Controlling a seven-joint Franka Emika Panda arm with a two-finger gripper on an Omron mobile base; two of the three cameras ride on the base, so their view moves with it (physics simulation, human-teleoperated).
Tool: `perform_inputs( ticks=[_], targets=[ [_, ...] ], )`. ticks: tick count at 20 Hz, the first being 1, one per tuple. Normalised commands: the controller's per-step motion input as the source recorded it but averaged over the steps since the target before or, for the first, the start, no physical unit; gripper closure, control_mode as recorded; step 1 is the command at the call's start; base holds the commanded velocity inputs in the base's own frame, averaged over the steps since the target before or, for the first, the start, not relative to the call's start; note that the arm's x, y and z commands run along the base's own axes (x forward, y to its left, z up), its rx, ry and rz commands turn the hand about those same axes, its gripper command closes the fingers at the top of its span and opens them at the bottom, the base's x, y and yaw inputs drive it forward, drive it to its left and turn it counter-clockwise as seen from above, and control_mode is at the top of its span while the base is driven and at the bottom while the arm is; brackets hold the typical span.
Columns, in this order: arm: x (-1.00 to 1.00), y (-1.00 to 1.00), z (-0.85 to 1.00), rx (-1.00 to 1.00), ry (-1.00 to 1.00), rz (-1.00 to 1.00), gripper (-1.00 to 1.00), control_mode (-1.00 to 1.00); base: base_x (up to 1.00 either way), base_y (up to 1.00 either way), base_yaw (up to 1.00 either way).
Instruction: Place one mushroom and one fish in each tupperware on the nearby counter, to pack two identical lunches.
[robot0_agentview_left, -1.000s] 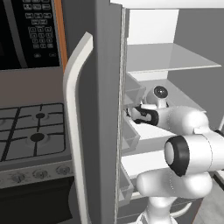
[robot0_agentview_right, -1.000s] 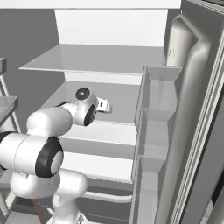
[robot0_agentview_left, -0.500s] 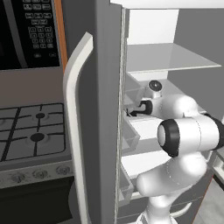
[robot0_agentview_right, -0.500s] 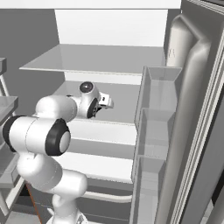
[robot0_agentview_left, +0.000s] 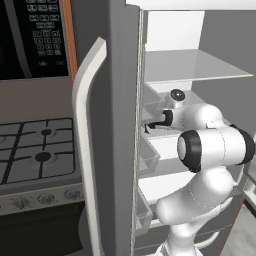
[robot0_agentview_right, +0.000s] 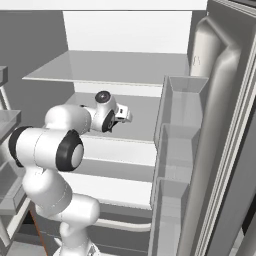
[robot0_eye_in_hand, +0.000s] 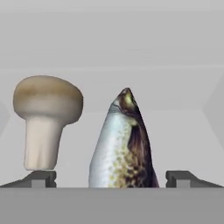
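We start with the open fridge (robot0_agentview_right: 125, 35), whose pale interior holds several flat shelves (robot0_agentview_right: 105, 67) stacked one above another. Its right door (robot0_agentview_right: 220, 130) stands swung wide in the right base view, with 3 moulded door bins (robot0_agentview_right: 175, 145) running down its inner face. In the left base view the left door (robot0_agentview_left: 122, 125) comes edge-on toward us, carrying a long pale handle (robot0_agentview_left: 87, 135). Left of that door sit a black gas stovetop (robot0_agentview_left: 35, 155) and, above it, a dark microwave (robot0_agentview_left: 30, 37) with a keypad.

The white arm (robot0_agentview_right: 50, 147) rises from the base and bends at a dark-ringed elbow, reaching into the fridge at the level of a middle shelf. From the base cameras we see the wrist and the hand's white body over that shelf, but the fingertips are too small there for us to judge, so we go by the hand view.

In the hand view the gripper (robot0_eye_in_hand: 111, 178) has its 2 dark tips spread wide, one at each lower corner, touching nothing. Between them stands 1 fish (robot0_eye_in_hand: 124, 144), silvery with a dark mottled flank, its pointed end up, right in the middle of the gap. Beside it, above the left-hand tip, stands 1 mushroom (robot0_eye_in_hand: 46, 118) with a tan cap and pale stem, upright and apart from the fish. Both seem to rest on the pale shelf.
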Motion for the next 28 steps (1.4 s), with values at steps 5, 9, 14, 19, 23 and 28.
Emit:
perform_inputs(
  ticks=[5, 9, 14, 19, 23, 28],
  targets=[
    [-0.33, -0.26, -1.0, 0.0, 0.0, -0.01, -1.0, -1.0, 0.0, 0.0, 0.0],
    [-0.61, -0.22, -1.0, 0.0, 0.0, -0.05, 1.0, -1.0, 0.0, 0.0, 0.0],
    [-0.65, -0.27, -1.0, 0.0, 0.0, -0.09, 1.0, -1.0, 0.0, 0.0, 0.0],
    [-0.43, -0.31, -0.87, 0.0, 0.0, -0.06, 1.0, -1.0, 0.0, 0.0, 0.0],
    [-0.5, -0.13, -0.21, 0.0, 0.0, 0.0, 1.0, -1.0, 0.0, 0.0, 0.0],
    [-1.0, -0.43, 0.12, 0.0, -0.05, 0.03, 1.0, -1.0, 0.0, 0.0, 0.0]
  ],
)
